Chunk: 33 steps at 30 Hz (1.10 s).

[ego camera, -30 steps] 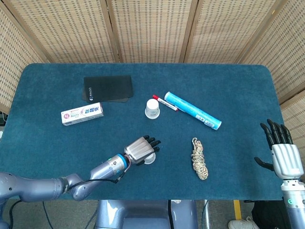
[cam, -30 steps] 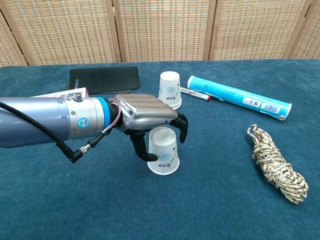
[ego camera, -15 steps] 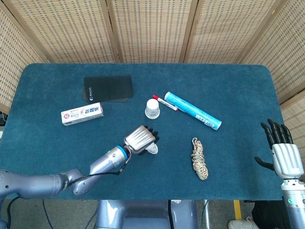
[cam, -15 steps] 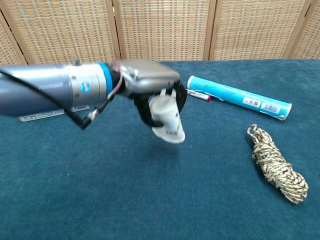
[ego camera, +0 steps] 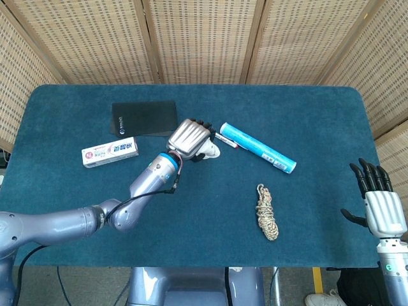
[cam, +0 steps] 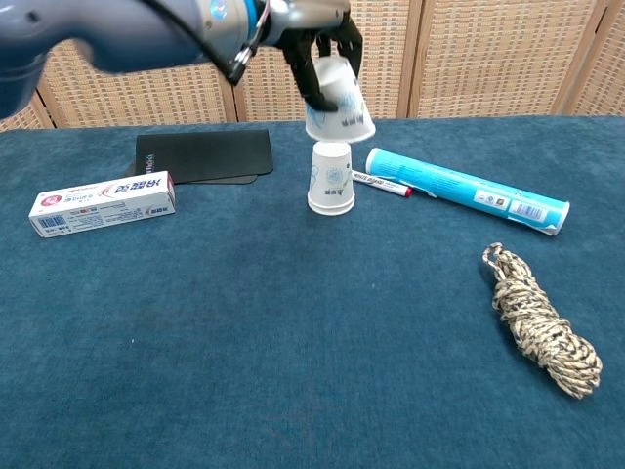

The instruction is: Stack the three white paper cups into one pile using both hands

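We had the left hand (cam: pixel 317 44) up in the air, fingers wrapped round a cup (cam: pixel 339 101) held mouth-down and a little tilted, its rim swung out toward the tube (cam: pixel 467 189) side. Directly beneath that hand stood the second cup (cam: pixel 330 177), upside down on the table (cam: pixel 244 371), with a clear gap between the two. So the relation that mattered was plain: target straight below the hand, its axis upright, and the held cup's axis leaning slightly off that line. We judged the coming move needed the cup levelled and then lowered squarely, or the rim could catch the lower cup's base and tip it toward the marker (cam: pixel 383 185) lying just beside it.

The right hand (ego camera: pixel 381 204) was far off from all this, fingers spread and holding nothing, high above the table's near right edge. The left hand was clearly the nearer one.

We could only find two cups in either view (the third we could not place, and it may already sit nested inside one of them, though we couldn't tell). The rope (ego camera: pixel 267 211) lay between the two hands, nearer the left; the toothpaste box (ego camera: pixel 109 152) and black pad (ego camera: pixel 144 118) sat on the left hand's outer side.
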Motion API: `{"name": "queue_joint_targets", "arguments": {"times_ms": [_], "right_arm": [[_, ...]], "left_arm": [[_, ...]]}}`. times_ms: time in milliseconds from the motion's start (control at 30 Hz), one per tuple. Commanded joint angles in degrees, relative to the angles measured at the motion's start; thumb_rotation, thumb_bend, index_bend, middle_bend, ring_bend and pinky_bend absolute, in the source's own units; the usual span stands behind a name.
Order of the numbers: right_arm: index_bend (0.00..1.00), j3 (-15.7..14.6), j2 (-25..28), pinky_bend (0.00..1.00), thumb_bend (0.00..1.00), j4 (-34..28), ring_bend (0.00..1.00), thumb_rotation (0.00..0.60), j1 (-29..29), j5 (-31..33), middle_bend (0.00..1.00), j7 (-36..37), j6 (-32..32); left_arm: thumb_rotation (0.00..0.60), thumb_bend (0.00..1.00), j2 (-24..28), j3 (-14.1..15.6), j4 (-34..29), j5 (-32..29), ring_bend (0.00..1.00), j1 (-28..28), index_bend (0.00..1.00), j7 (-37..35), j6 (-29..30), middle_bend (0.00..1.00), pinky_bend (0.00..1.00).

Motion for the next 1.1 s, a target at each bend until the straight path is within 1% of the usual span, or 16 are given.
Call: {"name": "queue_joint_targets", "arguments": {"times_ms": [33, 67, 200, 400, 567, 933, 967, 1033, 1100], "right_arm": [[0.04, 0.1, -0.1, 0.0, 0.0, 0.1, 0.0, 0.6, -0.1, 0.1, 0.01, -0.1, -0.2], [0.04, 0.2, -0.1, 0.0, 0.0, 0.2, 0.0, 0.6, -0.2, 0.1, 0.01, 0.0, -0.4], [0.04, 0.4, -0.2, 0.0, 0.0, 0.3, 0.0, 0.6, -0.3, 0.3, 0.01, -0.1, -0.6], [0.04, 1.0, -0.3, 0.0, 0.0, 1.1, 0.0, 0.6, -0.3, 1.4, 0.01, 0.5, -1.9], [0.04, 1.5, -0.3, 0.0, 0.0, 1.4, 0.0, 0.6, -0.4, 1.5, 0.01, 0.8, -1.9], [0.04, 2.0, -0.1, 0.0, 0.0, 1.2, 0.0, 0.6, -0.8, 1.1, 0.01, 1.1, -2.0], [0.04, 2.0, -0.1, 0.0, 0.0, 1.1, 0.0, 0.6, -0.9, 1.1, 0.01, 1.0, -2.0], [0.04, 2.0, -0.1, 0.0, 0.0, 1.1, 0.0, 0.6, -0.9, 1.0, 0.01, 1.1, -2.0], [0.04, 2.1, 0.0, 0.0, 0.0, 1.0, 0.0, 0.6, -1.0, 1.0, 0.01, 1.1, -2.0]], "left_arm": [[0.6, 0.31, -2.3, -0.6, 5.6, -4.3, 0.33, -3.6, 0.48, 0.6, -1.1, 0.33, 0.35], [0.6, 0.31, -3.0, -0.4, 7.3, -5.4, 0.33, -4.3, 0.48, 0.5, -1.4, 0.33, 0.35], [0.6, 0.31, -4.5, 0.1, 10.5, -7.5, 0.33, -5.3, 0.48, 0.0, -2.3, 0.33, 0.34], [0.6, 0.31, -6.4, 1.8, 15.7, -11.3, 0.32, -6.8, 0.46, -0.6, -4.6, 0.32, 0.33], [0.6, 0.3, -6.4, 3.0, 17.2, -13.2, 0.31, -7.8, 0.45, -0.8, -6.2, 0.31, 0.32], [0.6, 0.3, -6.3, 4.9, 17.3, -15.2, 0.29, -9.3, 0.43, -0.9, -5.6, 0.29, 0.29], [0.6, 0.3, -6.4, 5.1, 17.6, -15.3, 0.28, -9.4, 0.42, -0.9, -5.5, 0.28, 0.29], [0.6, 0.29, -6.8, 5.4, 18.1, -15.5, 0.24, -9.5, 0.36, -1.1, -5.6, 0.23, 0.27], [0.6, 0.26, -7.1, 5.5, 18.6, -15.6, 0.13, -9.7, 0.23, -1.4, -5.7, 0.13, 0.23]]}}
